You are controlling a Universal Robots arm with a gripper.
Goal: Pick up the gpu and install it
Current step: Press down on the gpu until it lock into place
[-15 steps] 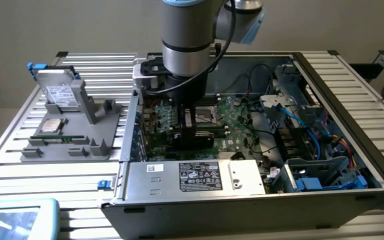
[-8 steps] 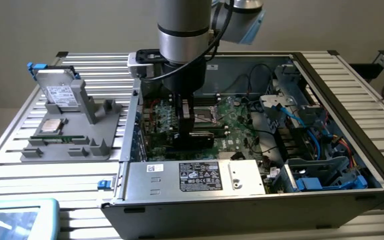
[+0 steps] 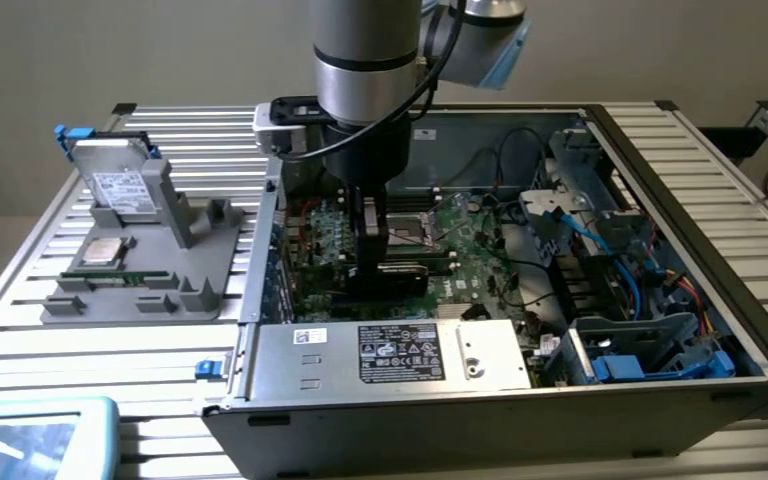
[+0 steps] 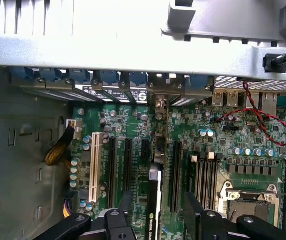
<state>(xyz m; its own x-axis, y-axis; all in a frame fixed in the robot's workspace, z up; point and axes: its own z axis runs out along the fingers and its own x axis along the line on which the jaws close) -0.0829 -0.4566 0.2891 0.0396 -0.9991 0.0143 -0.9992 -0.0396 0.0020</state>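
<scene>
The gpu (image 4: 154, 197) stands on edge in a slot of the green motherboard (image 4: 133, 120), its black edge carrying a white-lettered label and its silver bracket end well short of the case's rear wall. My gripper (image 4: 157, 200) is open and straddles the card, one black finger (image 4: 125, 202) on each side with a gap to the card. In the exterior view the gpu (image 3: 404, 272) is a dark upright card inside the open computer case (image 3: 704, 180), directly below my gripper (image 3: 381, 228).
A grey holder (image 3: 157, 260) on the exterior view's left carries a silver hard drive (image 3: 120, 185), a processor (image 3: 101, 250) and a memory stick (image 3: 117, 277). The power supply (image 3: 398, 355) sits along the case's near long side; blue cables (image 3: 624, 250) crowd the right. An empty CPU socket (image 4: 247, 200) lies beside the slots.
</scene>
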